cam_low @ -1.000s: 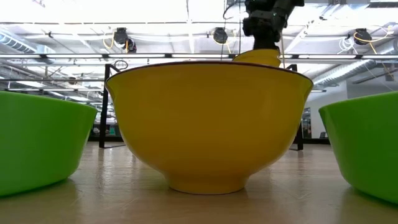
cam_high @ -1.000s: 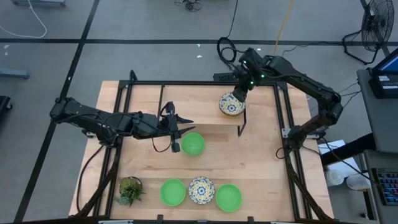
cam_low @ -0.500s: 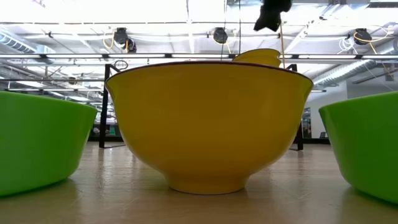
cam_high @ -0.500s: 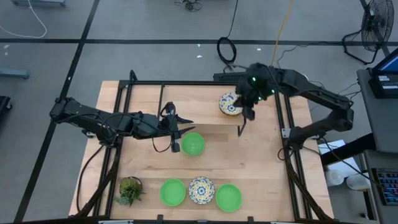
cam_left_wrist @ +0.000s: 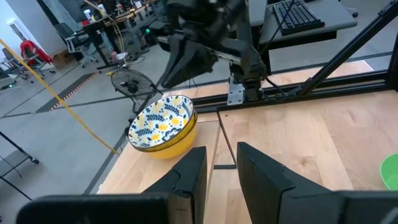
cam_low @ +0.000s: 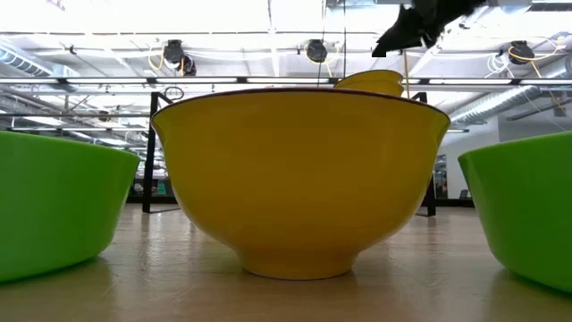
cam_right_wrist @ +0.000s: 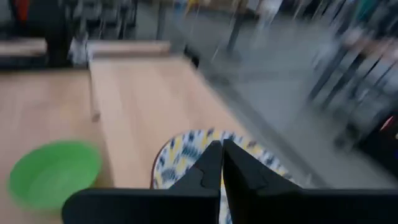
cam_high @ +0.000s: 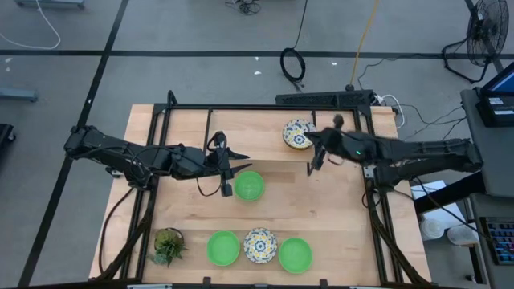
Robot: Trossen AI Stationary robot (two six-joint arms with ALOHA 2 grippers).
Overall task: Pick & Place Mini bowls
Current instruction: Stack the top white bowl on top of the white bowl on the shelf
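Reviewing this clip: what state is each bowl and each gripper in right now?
Floral blue-white-yellow mini bowl at the far edge: upright on the raised wooden shelf, released.
Plain green mini bowl mid-table: upright, empty, beside the left gripper.
Front row, green bowl, floral bowl, green bowl: upright, untouched.
Left gripper: part open, holding nothing.
Right gripper: shut, empty, beside the far floral bowl.

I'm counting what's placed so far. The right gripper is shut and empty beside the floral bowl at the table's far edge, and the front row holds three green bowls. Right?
Not quite. The high view shows the front row holding two green bowls with a floral bowl between them. The third green bowl sits mid-table. The rest holds: the right gripper is shut and empty beside the far floral bowl.
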